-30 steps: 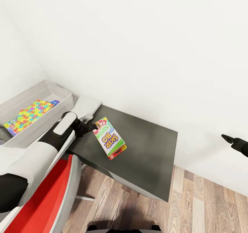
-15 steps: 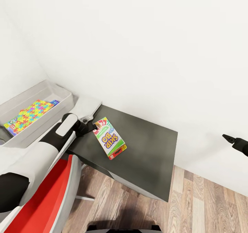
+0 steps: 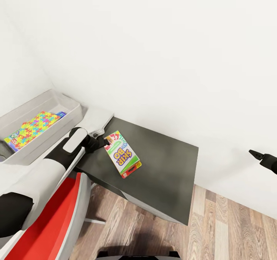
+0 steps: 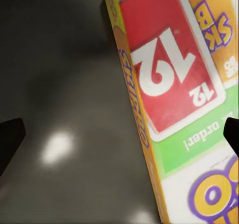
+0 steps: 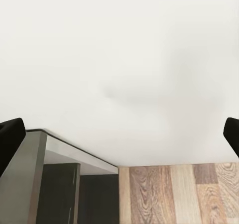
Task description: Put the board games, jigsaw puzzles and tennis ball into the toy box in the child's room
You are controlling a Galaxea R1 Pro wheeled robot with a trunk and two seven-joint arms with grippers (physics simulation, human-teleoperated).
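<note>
The left gripper (image 3: 104,141) hangs with its fingers spread wide at the far end of the Skip-Bo box (image 3: 123,154), which lies flat on the dark table (image 3: 169,167). The right gripper (image 3: 254,154) is off by the wall, fingers parted, grasping nothing.

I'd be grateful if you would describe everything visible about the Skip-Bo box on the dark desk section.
The Skip-Bo box is a long, flat, printed cardboard box with white, green and red panels, orange edges, purple lettering and a red "12" card. It lies flat, face up and askew on the dark-grey desk top. The left gripper is at its far end with fingers spread wide; contact cannot be judged.
</note>
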